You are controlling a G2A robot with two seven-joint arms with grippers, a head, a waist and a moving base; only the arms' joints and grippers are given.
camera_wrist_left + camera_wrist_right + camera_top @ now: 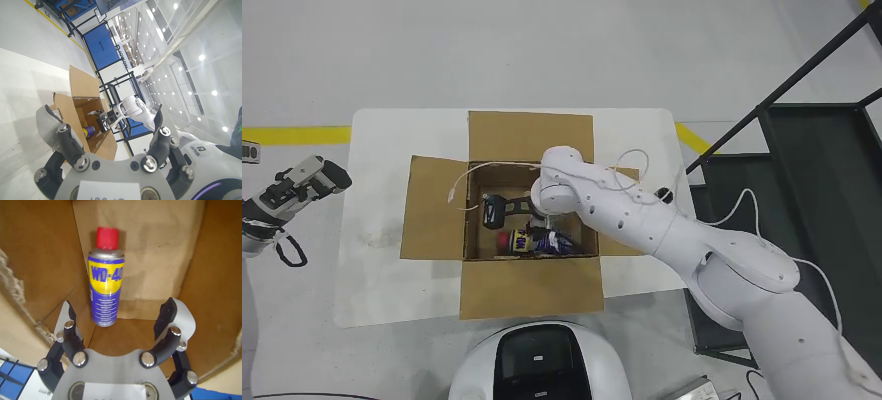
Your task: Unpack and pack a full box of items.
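closest in, the left gripper [102, 108] stands open, its two padded fingers [49, 121] spread wide with nothing between them; in the top view it hangs off the left edge of the table [382, 270], well apart from the box [532, 288]. the cardboard box sits mid-table with all four flaps folded outward and torn paper along its rims. inside it, near the wall closest to the robot, is the spray can [105, 289], with a blue body, a yellow panel and a red cap. from above the cap shows left of the body; whether the can stands or lies i cannot tell. the right gripper [118, 305] is down inside the box, also open and empty. the can is just ahead of its fingertips [168, 308], nearer one finger than the other and touching neither. the yellow panel carries large blue lettering with fine white print beneath, and each gripper's base plate bears a white paper sticker [113, 390]. the right wrist view gives the can's label and the box corner behind it up close. the left wrist view gives the right gripper from the side, fingers splayed beside the can, with blue lettered panels [102, 48] in the room beyond.
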